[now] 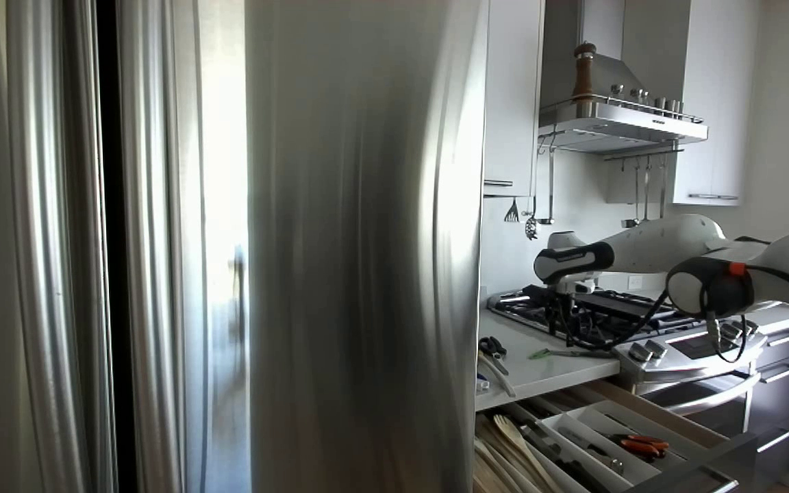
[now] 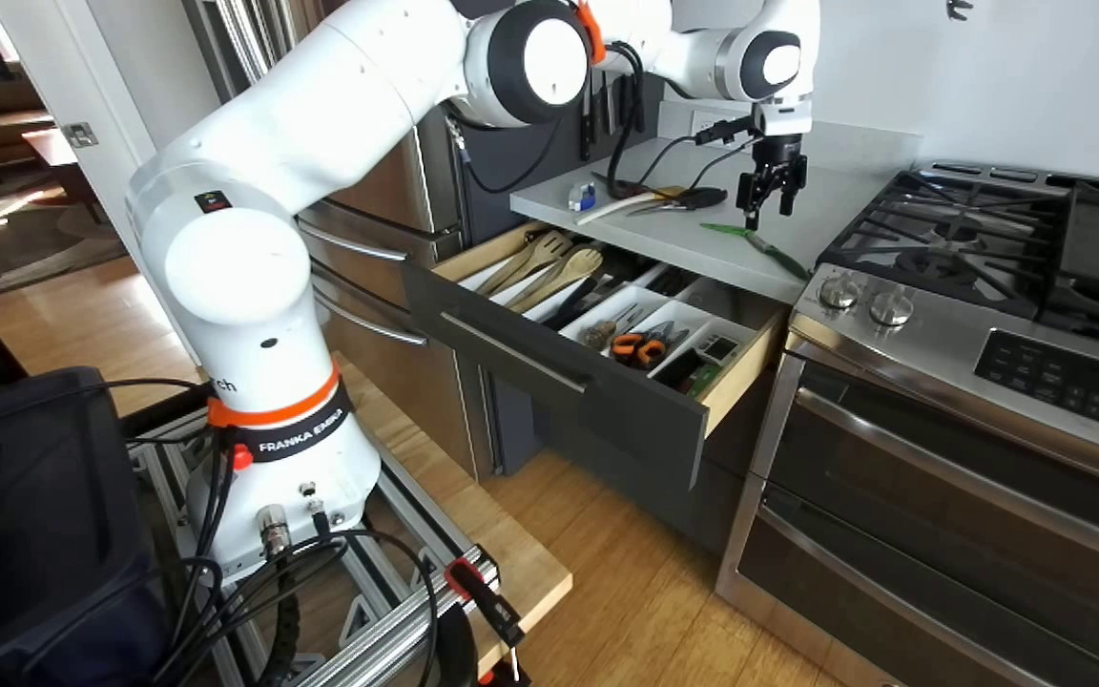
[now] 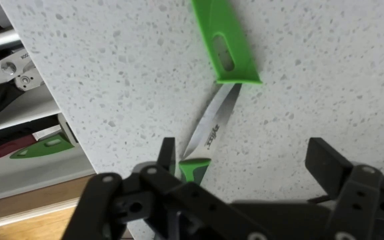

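Observation:
My gripper point(image 3: 242, 153) is open and empty in the wrist view, with its black fingers wide apart above the white speckled countertop point(image 3: 128, 83). A knife point(image 3: 208, 130) lies below, nearest the left finger. Its green and dark handle is partly hidden behind that finger's linkage. The far part of its blade runs into a green slotted sheath point(image 3: 245, 56). In an exterior view the gripper point(image 2: 769, 216) points down just above the knife point(image 2: 778, 256) near the counter's front edge. In an exterior view the gripper point(image 1: 560, 318) is small and dark against the stove.
An open drawer point(image 2: 549, 358) below the counter holds wooden spoons point(image 2: 564, 272), orange-handled scissors point(image 2: 640, 348) and sheathed knives point(image 3: 42, 146). Black-handled tools point(image 2: 697, 198) lie on the counter. A gas stove point(image 2: 950, 239) stands beside it. A steel refrigerator point(image 1: 353, 239) fills much of an exterior view.

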Controlling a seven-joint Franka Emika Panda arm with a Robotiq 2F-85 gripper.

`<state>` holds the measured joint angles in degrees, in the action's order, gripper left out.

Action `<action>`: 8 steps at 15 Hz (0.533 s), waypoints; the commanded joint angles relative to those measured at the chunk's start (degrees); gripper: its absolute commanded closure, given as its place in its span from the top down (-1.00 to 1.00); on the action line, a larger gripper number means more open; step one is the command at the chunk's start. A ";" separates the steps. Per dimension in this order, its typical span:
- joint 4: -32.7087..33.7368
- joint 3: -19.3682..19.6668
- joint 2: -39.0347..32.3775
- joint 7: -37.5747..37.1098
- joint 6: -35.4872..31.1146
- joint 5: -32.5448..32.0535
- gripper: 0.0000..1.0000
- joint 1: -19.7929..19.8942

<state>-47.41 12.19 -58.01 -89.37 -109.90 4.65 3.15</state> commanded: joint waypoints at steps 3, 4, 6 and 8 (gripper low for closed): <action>-6.59 1.24 3.02 0.27 -0.51 -0.03 1.00 0.39; -7.93 1.43 3.63 0.17 -1.21 -0.03 1.00 0.33; -11.22 1.65 5.24 0.11 -3.41 0.18 1.00 0.25; -14.91 1.77 7.02 0.19 -6.15 0.42 1.00 0.32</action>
<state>-53.83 13.75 -55.63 -89.36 -111.62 4.66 3.70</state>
